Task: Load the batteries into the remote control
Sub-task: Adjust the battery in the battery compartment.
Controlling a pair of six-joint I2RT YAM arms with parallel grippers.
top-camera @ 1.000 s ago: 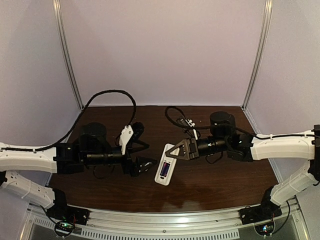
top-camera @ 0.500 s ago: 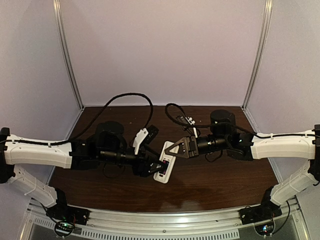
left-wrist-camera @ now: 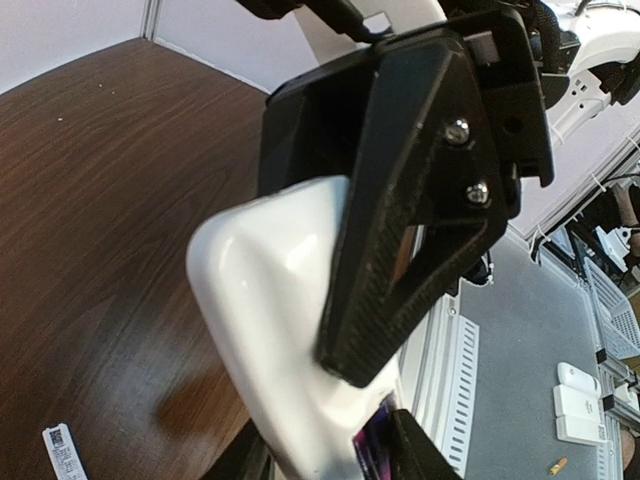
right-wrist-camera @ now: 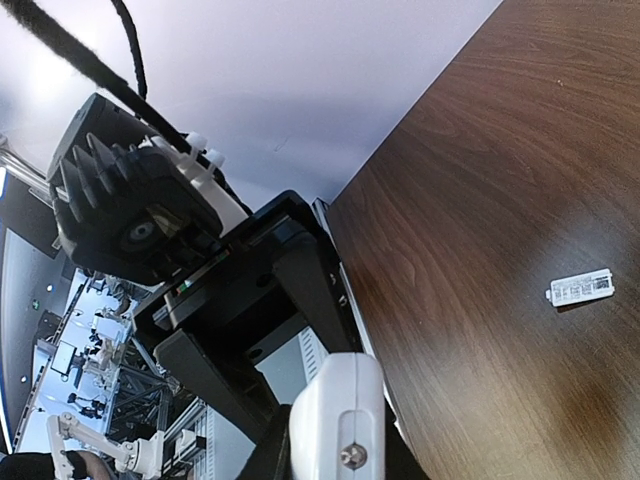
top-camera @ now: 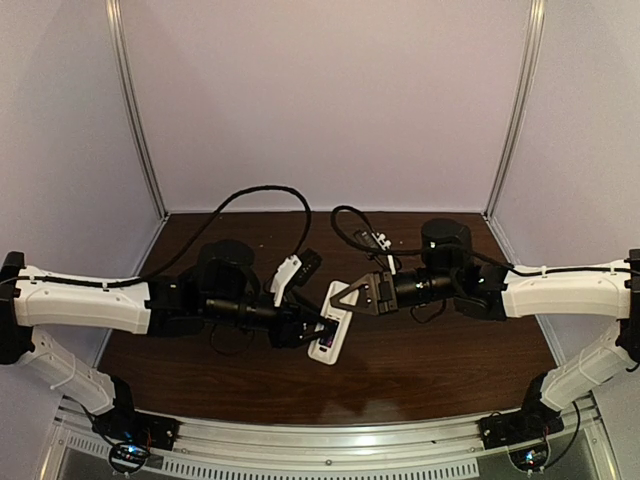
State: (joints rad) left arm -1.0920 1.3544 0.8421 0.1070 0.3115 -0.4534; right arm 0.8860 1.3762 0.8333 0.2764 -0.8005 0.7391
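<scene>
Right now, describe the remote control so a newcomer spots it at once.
At the middle of the dark wooden table, the remote control is a slim white bar, its far end in the right gripper. A dark recess with a bluish-purple glint in its upturned face sets it apart from the plain white wrist part nearby.

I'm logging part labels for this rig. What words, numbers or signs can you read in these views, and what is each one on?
No text can be read in any view.
White sticker on the table: printed code marks, too small to read.
Remote control: no marking can be made out.
</scene>
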